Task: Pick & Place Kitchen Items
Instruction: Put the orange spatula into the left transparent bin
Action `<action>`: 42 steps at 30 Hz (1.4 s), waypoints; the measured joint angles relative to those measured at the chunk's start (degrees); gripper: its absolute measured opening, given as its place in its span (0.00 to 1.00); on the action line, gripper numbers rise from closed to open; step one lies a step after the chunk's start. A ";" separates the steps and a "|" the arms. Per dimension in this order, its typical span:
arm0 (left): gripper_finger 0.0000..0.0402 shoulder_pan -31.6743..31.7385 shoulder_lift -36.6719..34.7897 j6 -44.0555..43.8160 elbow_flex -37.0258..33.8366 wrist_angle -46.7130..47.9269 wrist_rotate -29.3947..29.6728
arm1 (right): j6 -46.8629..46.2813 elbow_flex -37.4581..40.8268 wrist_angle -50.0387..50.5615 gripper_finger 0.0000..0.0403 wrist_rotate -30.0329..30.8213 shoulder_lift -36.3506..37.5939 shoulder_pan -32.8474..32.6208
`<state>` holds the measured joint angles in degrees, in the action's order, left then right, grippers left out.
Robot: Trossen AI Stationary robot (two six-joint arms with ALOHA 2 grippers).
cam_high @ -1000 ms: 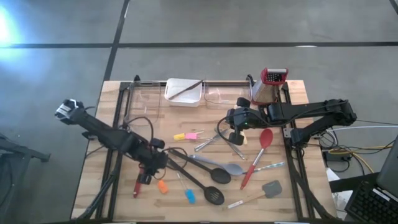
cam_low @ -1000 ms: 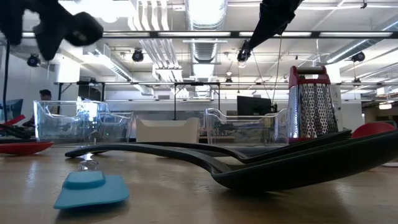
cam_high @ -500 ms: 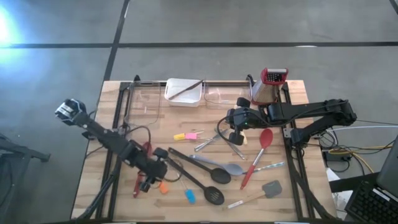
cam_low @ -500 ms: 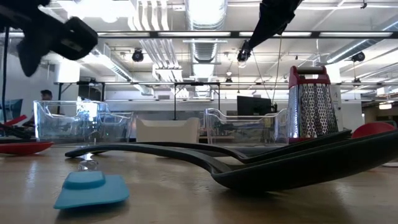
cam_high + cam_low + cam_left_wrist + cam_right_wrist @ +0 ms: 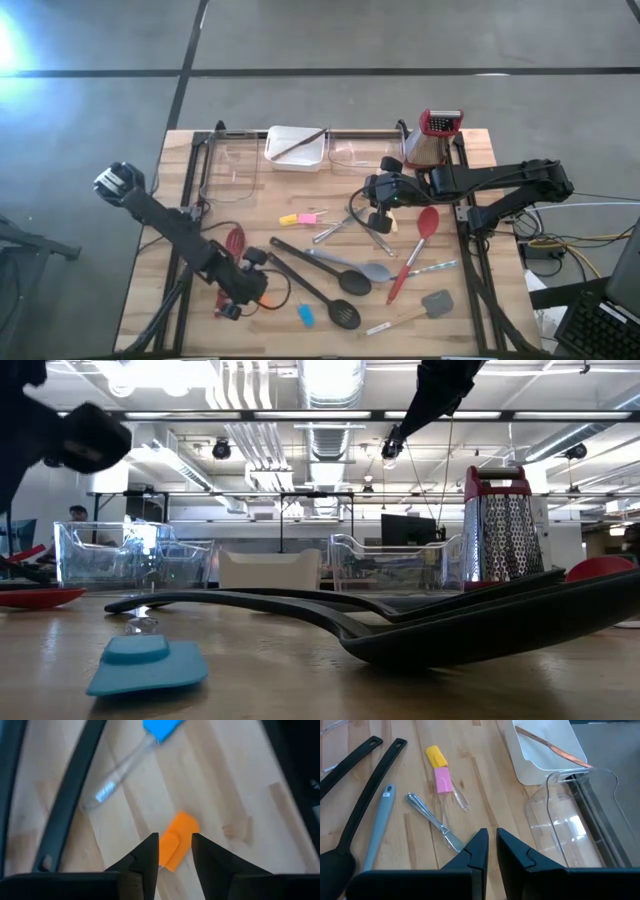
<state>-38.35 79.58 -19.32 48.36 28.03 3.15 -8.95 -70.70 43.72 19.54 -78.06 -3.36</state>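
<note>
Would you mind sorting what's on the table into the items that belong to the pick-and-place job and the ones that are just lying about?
Belong to the job:
- orange spatula, below the left gripper fingers
- blue spatula
- pink spatula and yellow spatula
- red spoon
- black slotted spoon
- grey spoon

Just lying about:
- box grater
- white tray
- clear bins
</note>
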 joint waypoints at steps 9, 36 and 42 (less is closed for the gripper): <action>0.46 0.14 7.98 -5.76 0.02 -0.05 -0.32 | 0.00 0.00 -0.27 0.08 -0.01 0.00 0.00; 0.30 0.22 12.51 0.12 0.52 -0.18 -1.51 | 0.00 0.00 -0.78 0.08 -0.01 0.00 0.00; 0.09 0.63 12.19 4.77 1.99 -0.46 -1.94 | -0.02 0.00 -0.80 0.08 0.01 0.00 0.00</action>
<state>-37.71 91.77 -14.56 50.35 27.57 1.21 -8.97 -70.70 42.92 19.55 -78.06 -3.36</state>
